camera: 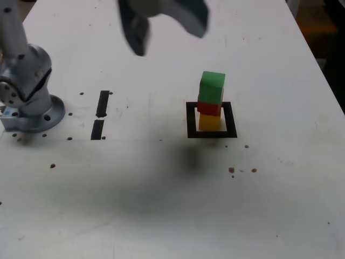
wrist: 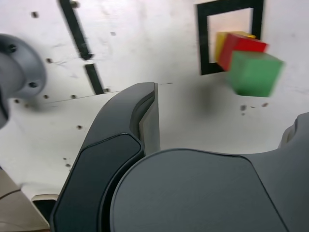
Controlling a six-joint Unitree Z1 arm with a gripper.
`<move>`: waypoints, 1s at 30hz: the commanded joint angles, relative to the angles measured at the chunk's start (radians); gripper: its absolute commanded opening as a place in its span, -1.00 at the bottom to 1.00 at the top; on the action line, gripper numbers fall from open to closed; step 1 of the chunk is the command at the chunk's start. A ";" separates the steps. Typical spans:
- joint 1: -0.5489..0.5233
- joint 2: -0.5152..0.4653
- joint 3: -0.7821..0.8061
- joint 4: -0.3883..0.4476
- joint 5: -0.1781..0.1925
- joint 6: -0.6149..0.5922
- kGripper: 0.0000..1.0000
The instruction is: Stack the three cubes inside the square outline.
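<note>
The three cubes stand as one stack inside the square outline: yellow cube at the bottom, red cube in the middle, green cube on top, sitting slightly askew. My gripper hangs high over the table, up and to the exterior view's left of the stack, open and holding nothing. The wrist view shows the same stack, green cube, red cube and yellow cube, inside the outline, well beyond one dark finger.
The arm's grey base is bolted at the exterior view's left. Two short black tape strips lie between base and outline. Small dark specks dot the white table. The table's edge runs down the exterior view's right.
</note>
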 commanded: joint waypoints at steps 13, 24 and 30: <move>0.004 0.203 -0.103 0.000 0.022 0.098 0.90; 0.004 0.265 -0.056 -0.048 0.040 0.127 0.77; 0.008 0.264 -0.031 -0.073 0.039 0.137 0.63</move>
